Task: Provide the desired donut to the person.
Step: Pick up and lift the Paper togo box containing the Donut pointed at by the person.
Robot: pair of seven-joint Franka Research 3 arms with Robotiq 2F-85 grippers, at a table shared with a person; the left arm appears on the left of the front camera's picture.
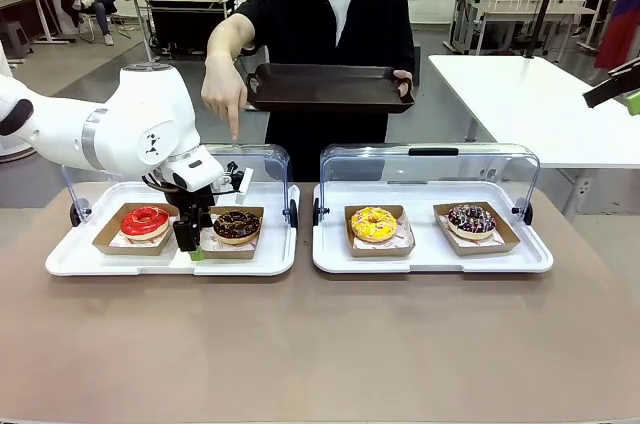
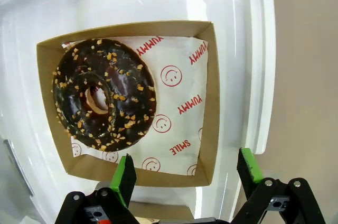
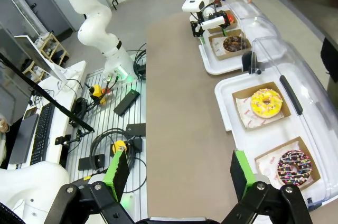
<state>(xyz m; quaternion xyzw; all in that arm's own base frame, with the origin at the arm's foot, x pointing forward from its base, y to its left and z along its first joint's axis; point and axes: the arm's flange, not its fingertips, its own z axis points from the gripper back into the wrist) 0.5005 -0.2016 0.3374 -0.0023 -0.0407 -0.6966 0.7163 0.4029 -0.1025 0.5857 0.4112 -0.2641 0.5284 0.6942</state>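
Hovering over brown table [image 1: 320, 344], left pincer [image 2: 187, 174], grey floor [image 1: 55, 74]

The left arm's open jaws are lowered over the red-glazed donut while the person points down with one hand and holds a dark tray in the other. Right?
No. The left wrist view shows the left gripper with open jaws lowered over the brown cardboard tray holding the nut-sprinkled chocolate donut. Otherwise correct: the person's hand points down, the other hand holds the dark tray.

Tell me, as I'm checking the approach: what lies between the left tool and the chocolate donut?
Left wrist view: the cardboard tray's near wall and a strip of printed paper liner separate the open left tool from the chocolate donut.
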